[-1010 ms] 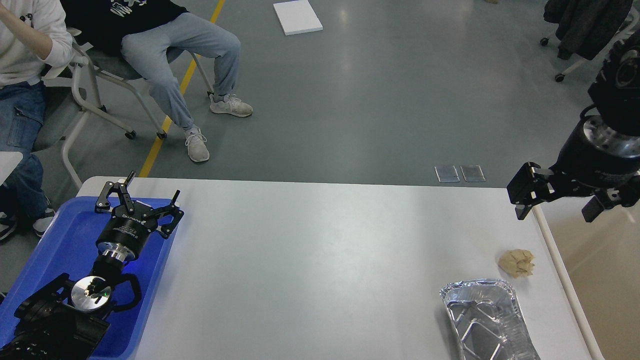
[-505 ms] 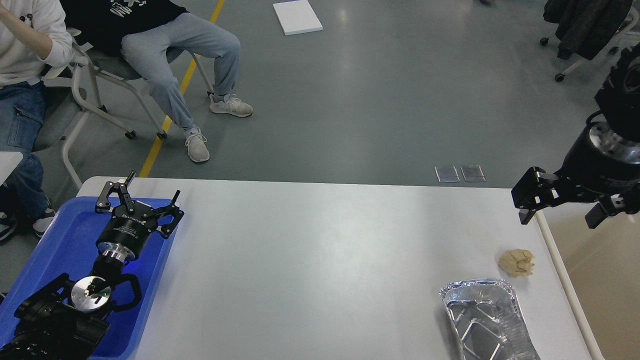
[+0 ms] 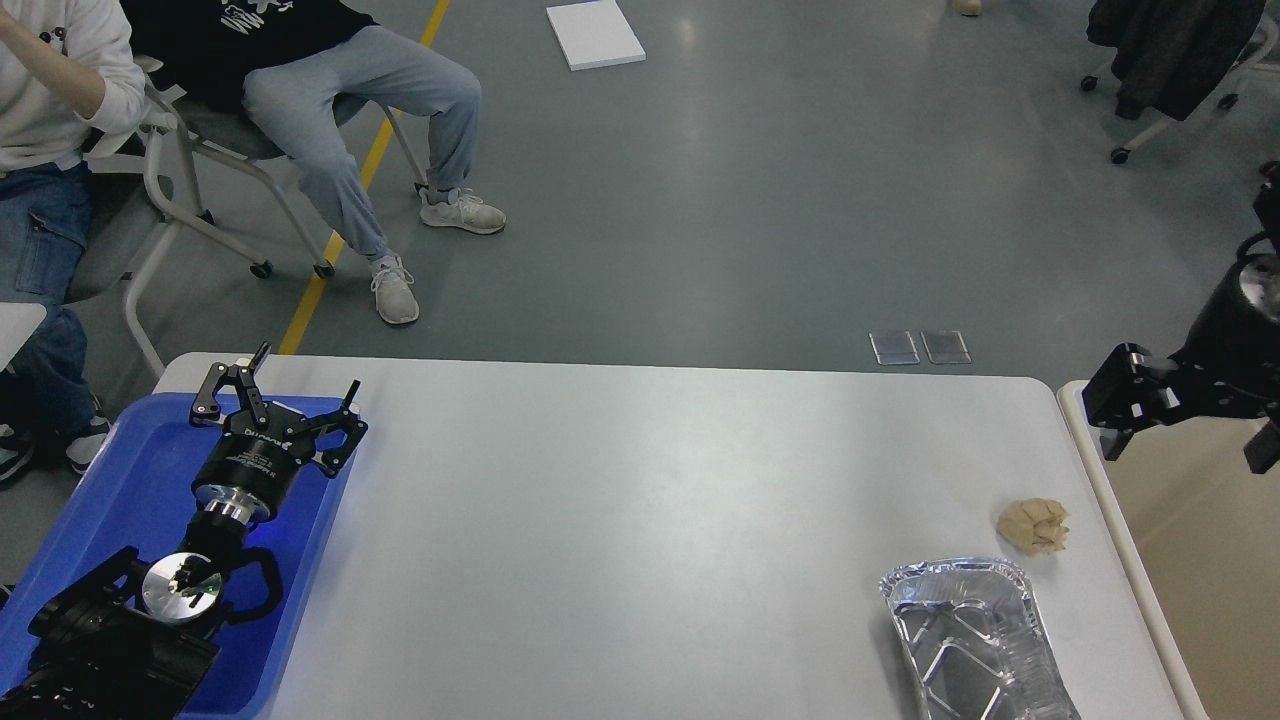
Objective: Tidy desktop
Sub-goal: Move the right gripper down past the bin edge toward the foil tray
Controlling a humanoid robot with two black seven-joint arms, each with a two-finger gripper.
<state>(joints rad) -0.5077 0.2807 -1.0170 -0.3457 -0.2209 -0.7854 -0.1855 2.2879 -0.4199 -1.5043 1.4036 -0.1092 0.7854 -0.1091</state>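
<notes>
Two things lie on the white counter in the head view, both near its right end: a crumpled tan paper ball and, just in front of it at the near edge, an empty foil tray, the two close but apart. This counter fills the lower middle of the view, between a blue plastic tray at its left end and a beige, white-rimmed bin at its right. Left tool hangs over the far right corner of the blue tray, its fingers spread wide and holding nothing. Right tool hovers above the bin's far corner, past the counter's right edge; it is dark and seen partly end-on, so I cannot tell whether its fingers are apart or together.
</notes>
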